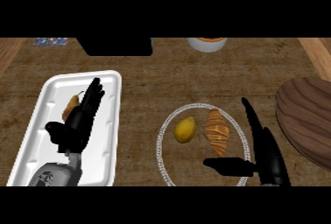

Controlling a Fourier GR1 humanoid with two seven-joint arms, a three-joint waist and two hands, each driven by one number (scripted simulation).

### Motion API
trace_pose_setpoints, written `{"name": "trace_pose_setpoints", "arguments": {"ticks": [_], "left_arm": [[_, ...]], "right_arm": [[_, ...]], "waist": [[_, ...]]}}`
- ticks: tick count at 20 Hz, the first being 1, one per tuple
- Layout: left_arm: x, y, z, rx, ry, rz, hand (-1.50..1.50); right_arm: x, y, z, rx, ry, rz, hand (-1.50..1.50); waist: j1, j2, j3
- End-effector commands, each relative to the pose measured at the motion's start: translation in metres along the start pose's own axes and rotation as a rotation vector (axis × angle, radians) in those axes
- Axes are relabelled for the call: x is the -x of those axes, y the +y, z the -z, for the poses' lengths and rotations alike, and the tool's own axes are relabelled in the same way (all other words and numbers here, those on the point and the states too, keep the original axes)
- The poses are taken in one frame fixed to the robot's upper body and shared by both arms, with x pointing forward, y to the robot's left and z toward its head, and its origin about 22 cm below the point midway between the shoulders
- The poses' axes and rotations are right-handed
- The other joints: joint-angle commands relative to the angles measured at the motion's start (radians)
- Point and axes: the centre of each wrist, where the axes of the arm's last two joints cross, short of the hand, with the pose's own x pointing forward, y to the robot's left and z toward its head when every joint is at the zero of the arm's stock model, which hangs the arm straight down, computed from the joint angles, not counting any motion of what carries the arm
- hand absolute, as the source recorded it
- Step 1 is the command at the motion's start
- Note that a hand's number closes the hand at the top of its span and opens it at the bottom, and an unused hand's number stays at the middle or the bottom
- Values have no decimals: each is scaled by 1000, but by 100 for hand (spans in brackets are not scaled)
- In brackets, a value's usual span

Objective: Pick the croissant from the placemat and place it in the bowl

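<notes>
One croissant [218, 132] lies lengthwise on the round placemat [167, 131], just beside a lemon [185, 129] on its left. It likely handles light, soft and flaky, easy to crush, so a gentle pinch across the thick middle looks best. Right hand [266, 153] sits just right of the croissant, fingers straight and thumb [226, 166] stuck out toward the placemat's near rim, wide and holding nothing, not touching yet. Wooden bowl [309, 118] is at the counter's right edge, near the hand. Left hand [77, 120] rests over the white tray [39, 131] by the left edge, fingers straight, beside a small yellow-brown item [71, 105].
</notes>
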Motion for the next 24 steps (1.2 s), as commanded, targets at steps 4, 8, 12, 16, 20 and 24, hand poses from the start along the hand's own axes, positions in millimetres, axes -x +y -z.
{"name": "trace_pose_setpoints", "arguments": {"ticks": [4,8,12,16,20,24], "left_arm": [[-12,-1,6,-5,13,-3,0],[-2,-4,-6,5,7,7,0],[12,10,3,-2,15,-2,0],[4,1,-7,-7,16,3,0],[-6,8,2,-18,-2,4,0],[0,-17,-12,-14,0,-17,0]], "right_arm": [[4,3,-18,-1,-33,83,-150],[1,18,-3,-15,-18,112,-150],[15,14,12,-34,-5,144,-150],[39,26,16,-26,10,180,-150],[42,53,18,-21,8,171,-150],[44,49,15,-12,15,153,-150]], "waist": [[-1,0,0],[1,0,0],[0,1,0],[2,0,0],[2,0,0],[2,0,0]]}}
